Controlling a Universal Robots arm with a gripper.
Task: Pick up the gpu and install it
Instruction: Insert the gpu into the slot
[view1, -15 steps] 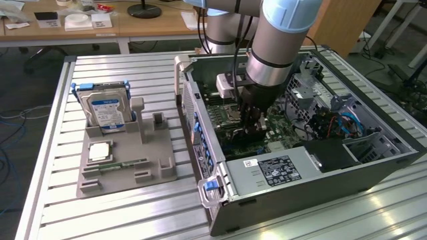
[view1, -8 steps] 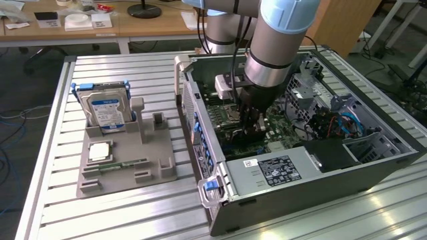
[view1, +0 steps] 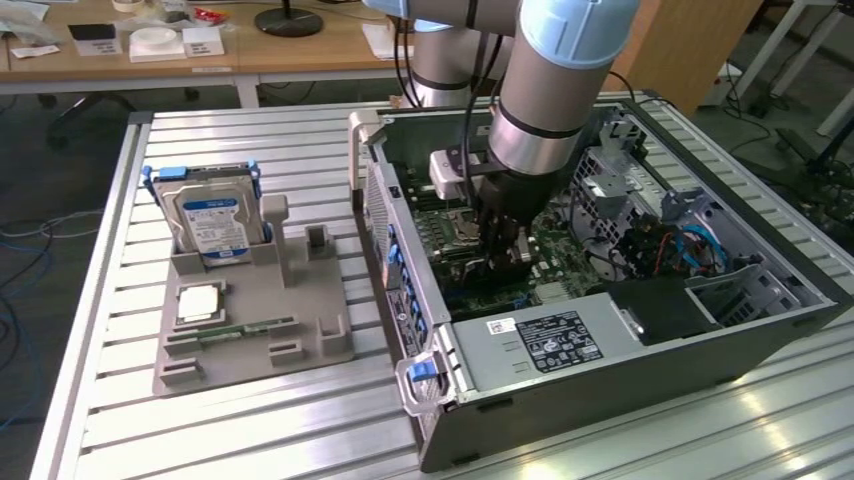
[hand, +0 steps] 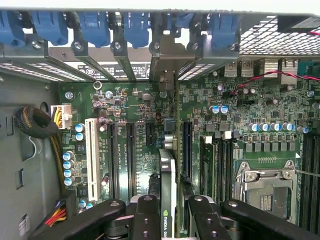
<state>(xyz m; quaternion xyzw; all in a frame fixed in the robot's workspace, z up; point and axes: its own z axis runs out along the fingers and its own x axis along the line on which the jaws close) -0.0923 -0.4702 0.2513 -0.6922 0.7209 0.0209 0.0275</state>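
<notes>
So the arm (view1: 554, 90) comes in from above and hangs pretty much straight down into the open computer case (view1: 747, 330), wrist vertical, with the gripper (view1: 509, 262) low over the motherboard (hand: 135, 107). From the wrist view you can see the gripper (hand: 170, 220) clamped on the gpu (hand: 168, 175), which stands on edge between the two black fingers (hand: 146, 217), one on each flat side of it. The card runs straight out ahead of the fingers toward the row of slot brackets with blue clips (hand: 135, 25) at the back wall of the case. It sits right over the motherboard's long expansion slots; whether it's actually seated in one, I can't tell.

The white slot (hand: 91, 157) lies off to one side of the held card, with the black slots between them. On the other side are the memory slots and then the empty processor socket (hand: 265, 185).

Outside the case, well away from the gripper toward the exterior view's left, there's a grey parts holder (view1: 254, 330) on the slatted table (view1: 200, 440), with a hard drive (view1: 214, 225) standing upright in it and a memory stick (view1: 240, 327) standing on its long edge.
</notes>
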